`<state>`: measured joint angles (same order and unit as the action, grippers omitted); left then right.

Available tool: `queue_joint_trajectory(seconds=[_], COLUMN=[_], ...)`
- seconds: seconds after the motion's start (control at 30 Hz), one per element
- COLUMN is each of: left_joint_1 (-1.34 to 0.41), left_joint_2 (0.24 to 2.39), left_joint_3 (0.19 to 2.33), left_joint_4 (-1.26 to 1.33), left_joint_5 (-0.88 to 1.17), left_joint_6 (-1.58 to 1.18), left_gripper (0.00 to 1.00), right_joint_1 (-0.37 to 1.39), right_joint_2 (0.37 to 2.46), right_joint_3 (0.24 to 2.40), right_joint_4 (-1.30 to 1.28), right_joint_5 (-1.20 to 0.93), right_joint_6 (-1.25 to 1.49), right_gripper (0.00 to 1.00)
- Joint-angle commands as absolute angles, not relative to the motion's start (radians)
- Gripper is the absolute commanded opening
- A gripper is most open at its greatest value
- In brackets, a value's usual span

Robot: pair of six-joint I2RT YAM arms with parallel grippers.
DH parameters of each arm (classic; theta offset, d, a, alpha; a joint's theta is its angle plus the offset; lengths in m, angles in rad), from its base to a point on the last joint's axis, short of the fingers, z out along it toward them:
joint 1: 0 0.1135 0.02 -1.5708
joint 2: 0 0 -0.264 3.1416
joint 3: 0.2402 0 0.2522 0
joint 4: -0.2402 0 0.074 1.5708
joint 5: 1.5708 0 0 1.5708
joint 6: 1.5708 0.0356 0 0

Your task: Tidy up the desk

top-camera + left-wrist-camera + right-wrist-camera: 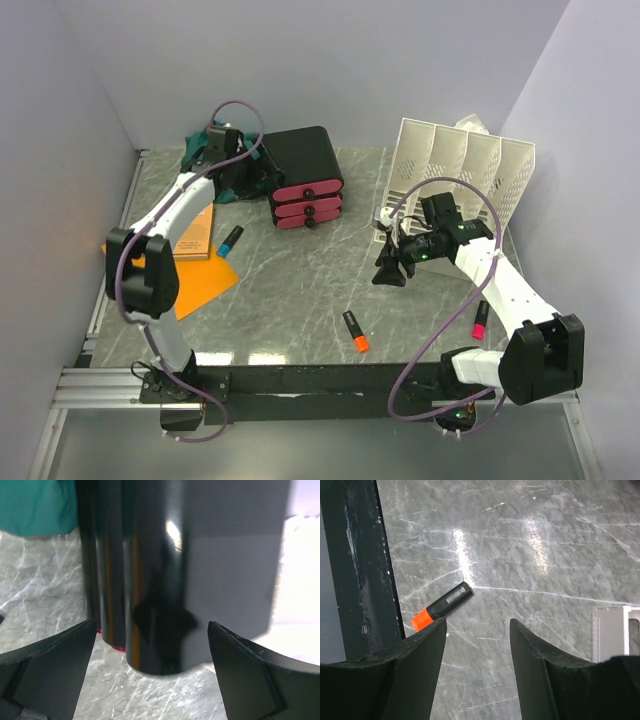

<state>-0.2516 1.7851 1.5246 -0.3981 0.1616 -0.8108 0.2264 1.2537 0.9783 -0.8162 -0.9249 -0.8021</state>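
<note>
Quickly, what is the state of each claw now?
Left claw: open, holding nothing, facing the black drawer box.
Right claw: open, empty, over the desk.

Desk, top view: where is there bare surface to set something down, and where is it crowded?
Freest: the desk centre, bordered by the drawer box, orange sheet and orange-capped marker. Also the front strip between that sheet and marker. Crowded: back-left corner around the teal cloth; right side by the file rack.

drawer box (305, 175) at back of desk (290, 280), file rack (460, 175) right of it; marker (355, 331) before both
</note>
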Motion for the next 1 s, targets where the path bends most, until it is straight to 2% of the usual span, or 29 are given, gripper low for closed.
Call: queue_joint_trajectory(seconds=[0.0,0.17,0.23,0.37,0.67,0.97], left_joint_1=[-0.25,-0.25,-0.25,-0.252,-0.241,-0.212], left_joint_2=[1.868,1.907,1.898,1.887,1.81,1.678], left_joint_3=[1.641,1.657,1.632,1.571,1.416,1.232], left_joint_4=[-0.531,-0.523,-0.494,-0.43,-0.324,-0.328], left_joint_5=[0.144,0.181,0.207,0.271,0.376,0.442], left_joint_6=[-0.827,-0.815,-0.811,-0.805,-0.779,-0.695], left_gripper=[1.0,1.0,0.96,0.78,0.5,0.46], right_joint_1=[0.218,0.213,0.21,0.21,0.204,0.193], right_joint_2=[1.236,1.243,1.246,1.25,1.262,1.273], right_joint_3=[0.985,0.988,0.989,0.991,0.992,0.994], right_joint_4=[-0.825,-0.831,-0.834,-0.841,-0.848,-0.854], right_joint_5=[-0.965,-0.96,-0.96,-0.963,-0.959,-0.965], right_joint_6=[-0.828,-0.833,-0.836,-0.844,-0.856,-0.861], right_gripper=[0.61,0.61,0.62,0.62,0.62,0.62])
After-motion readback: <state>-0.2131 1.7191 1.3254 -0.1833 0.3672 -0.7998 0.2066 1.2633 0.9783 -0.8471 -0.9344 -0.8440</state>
